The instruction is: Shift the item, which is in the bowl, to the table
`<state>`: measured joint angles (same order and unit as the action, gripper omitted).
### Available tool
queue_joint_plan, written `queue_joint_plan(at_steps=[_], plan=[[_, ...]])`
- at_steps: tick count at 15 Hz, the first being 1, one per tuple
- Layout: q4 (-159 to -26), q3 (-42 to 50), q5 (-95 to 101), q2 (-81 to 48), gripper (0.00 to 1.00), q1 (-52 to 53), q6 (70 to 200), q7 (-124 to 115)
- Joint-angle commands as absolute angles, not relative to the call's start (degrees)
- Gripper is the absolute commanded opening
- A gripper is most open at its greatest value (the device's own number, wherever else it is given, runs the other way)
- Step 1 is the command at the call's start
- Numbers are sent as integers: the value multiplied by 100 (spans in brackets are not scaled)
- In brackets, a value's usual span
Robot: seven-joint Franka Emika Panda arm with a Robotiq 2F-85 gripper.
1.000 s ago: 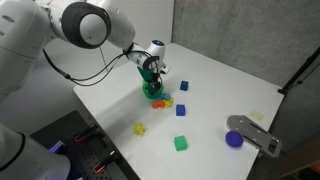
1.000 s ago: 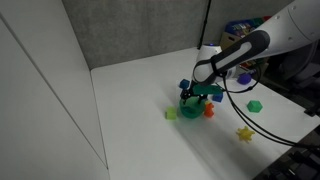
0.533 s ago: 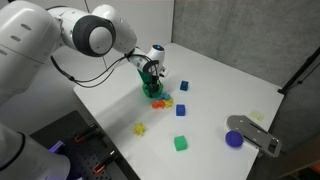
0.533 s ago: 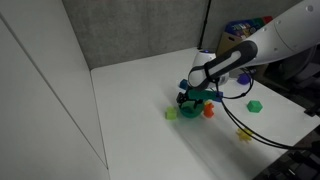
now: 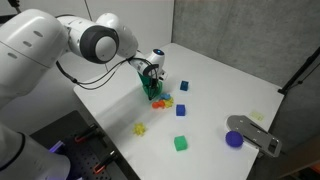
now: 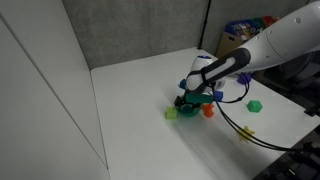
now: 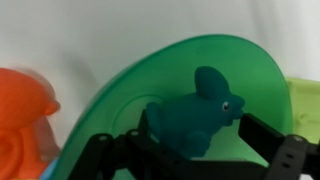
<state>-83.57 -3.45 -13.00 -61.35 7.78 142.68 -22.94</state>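
Mira: Forearm and elbow have swung lower since a second ago. The end effector (image 5: 151, 77) now sits deeper over the bowl (image 5: 154, 93), which has not shifted.

Jon: And the wrist view, left to right?

Mira: An orange piece (image 7: 20, 125) is at the left edge, just beside the bowl. Then comes the item (image 7: 195, 115), teal and lumpy, lying inside the bowl. A yellow-green piece (image 7: 306, 100) is at the right edge.

Jon: Where is the item relative to the end effector?

Mira: Directly between the fingers (image 7: 280, 150), with one dark finger on each side. The jaws stand apart by roughly the item's width. The right one looks to be in contact, but I cannot tell whether they are actually pressing on it.

Jon: Its long axis?

Mira: None is clear. If anything it runs from finger to finger, so I judge the grip would take it lengthwise. There is only one arm, so the question of which is nearer does not arise. The lift needs to go straight up past the rim, or the light bowl may be dragged along.

Jon: Surface and room?

Mira: The desk (image 5: 225, 80) is white, flat and smooth. In an exterior view a yellow piece (image 5: 141, 128), a green cube (image 5: 181, 144), a blue block (image 5: 183, 86) and a purple round piece (image 5: 234, 139) are scattered on it, with bare patches between them. A dark grey wall stands behind.
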Motion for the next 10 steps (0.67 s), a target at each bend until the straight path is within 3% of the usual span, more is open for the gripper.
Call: queue_joint_plan(at_steps=[1, 4, 6, 10], plan=[[-8124, -425, -1418, -6255, 62, 667, 14209, -2152], [-8205, -472, -1416, -6087, 50, 621, 14244, -2039], [-8260, -524, -1427, -5991, 47, 576, 14242, -1929], [-8351, -650, -1452, -5794, 13, 473, 14231, -1698]])
